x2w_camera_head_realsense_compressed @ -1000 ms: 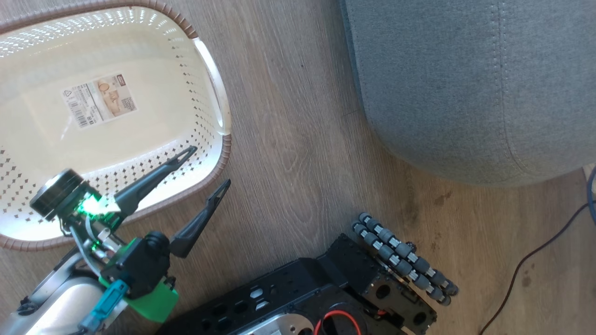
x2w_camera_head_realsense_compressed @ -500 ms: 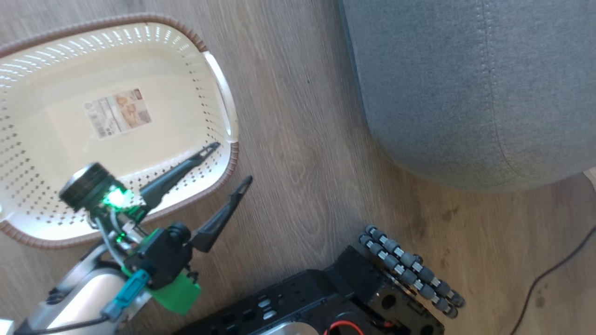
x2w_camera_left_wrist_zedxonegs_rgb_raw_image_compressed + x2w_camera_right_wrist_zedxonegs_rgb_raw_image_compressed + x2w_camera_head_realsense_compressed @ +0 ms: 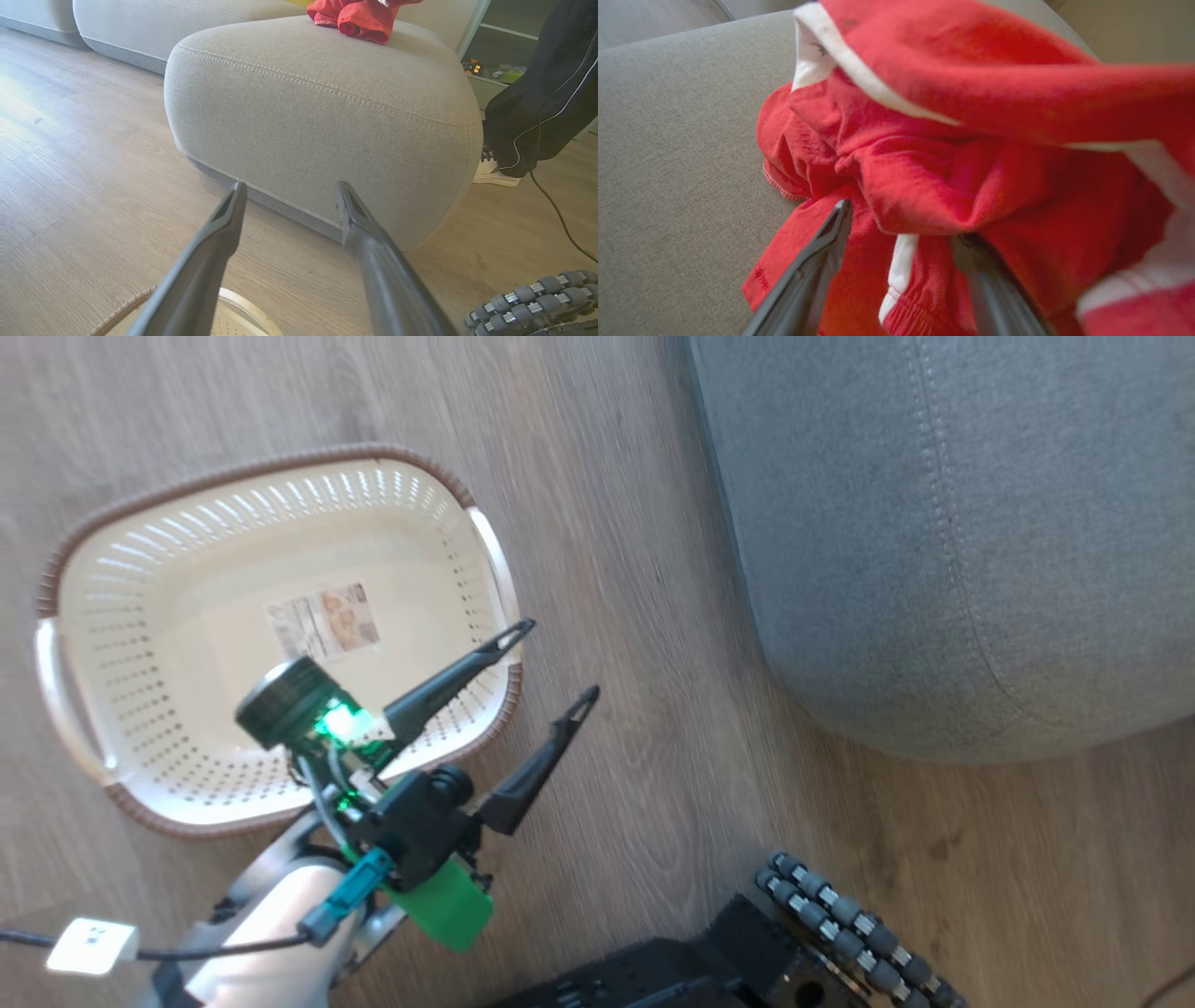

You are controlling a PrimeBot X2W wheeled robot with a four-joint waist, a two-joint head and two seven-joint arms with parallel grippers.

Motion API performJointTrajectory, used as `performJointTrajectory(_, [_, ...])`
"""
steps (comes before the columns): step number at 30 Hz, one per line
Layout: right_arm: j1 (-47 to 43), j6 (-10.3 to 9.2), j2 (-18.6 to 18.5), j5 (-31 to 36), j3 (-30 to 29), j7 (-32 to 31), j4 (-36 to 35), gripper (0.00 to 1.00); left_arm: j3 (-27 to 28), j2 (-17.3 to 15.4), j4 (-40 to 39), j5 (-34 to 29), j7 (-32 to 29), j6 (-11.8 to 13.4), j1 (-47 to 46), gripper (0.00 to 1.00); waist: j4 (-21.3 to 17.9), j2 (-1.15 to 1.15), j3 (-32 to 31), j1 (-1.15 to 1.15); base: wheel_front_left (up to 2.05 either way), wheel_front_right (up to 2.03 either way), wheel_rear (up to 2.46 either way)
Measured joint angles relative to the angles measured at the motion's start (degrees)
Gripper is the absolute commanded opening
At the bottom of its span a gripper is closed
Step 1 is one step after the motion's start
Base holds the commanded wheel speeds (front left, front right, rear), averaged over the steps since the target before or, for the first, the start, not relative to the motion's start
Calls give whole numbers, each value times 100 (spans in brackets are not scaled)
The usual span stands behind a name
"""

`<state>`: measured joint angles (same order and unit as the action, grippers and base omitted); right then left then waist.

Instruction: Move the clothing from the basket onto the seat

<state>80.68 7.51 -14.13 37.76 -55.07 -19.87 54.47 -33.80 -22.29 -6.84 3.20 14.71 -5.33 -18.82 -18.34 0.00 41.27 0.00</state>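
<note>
Wood floor [image 3: 653, 523], basket [image 3: 252, 465], clothing [image 3: 359, 21] on grey seat [image 3: 317, 121], left fingers [image 3: 210, 252] and right fingers [image 3: 812, 266] spread

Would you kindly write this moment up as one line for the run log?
basket: empty | clothing: on seat | right end effector: open at clothing | left end effector: open, empty

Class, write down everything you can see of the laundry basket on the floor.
The basket is a rounded-rectangular cream plastic tub with perforated walls, a brown woven-look rim and a white handle at each short end. It stands upright on the wooden floor, beside the grey seat but apart from it. Inside lies just a sticker on its bottom. The open left gripper hangs above its near corner.
</note>
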Motion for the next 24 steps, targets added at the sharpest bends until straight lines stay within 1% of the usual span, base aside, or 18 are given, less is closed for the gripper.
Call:
performJointTrajectory(5, [-7,0,-285,-16,432,-520,218,100,-142,302,174,-1,0,-40,-3,100,145,0,-399,0,0,0,0])
performJointTrajectory(11, [-5,0,-567,-282,982,-552,353,100,-163,646,358,-1,0,-62,7,100,310,0,-900,0,0,0,0])
performJointTrajectory(12, [-4,0,-609,-370,1074,-489,383,100,-164,702,387,-1,0,-63,13,100,340,0,-986,0,0,0,0])
performJointTrajectory(13, [-3,0,-662,-577,1260,-296,445,100,-155,813,425,0,0,-99,17,100,405,0,-1154,0,0,0,0])
performJointTrajectory(16, [-3,0,-733,-849,1714,90,590,100,-120,996,503,47,0,-103,32,100,511,0,-1411,0,0,0,0])
performJointTrajectory(21, [-17,0,-848,-1385,2415,669,820,100,57,1314,611,91,0,-103,171,100,701,0,-1853,0,0,0,0])
performJointTrajectory(24, [-60,0,-877,-1848,2978,1259,999,100,85,1455,711,92,0,-105,292,100,824,0,-2115,0,0,0,0])
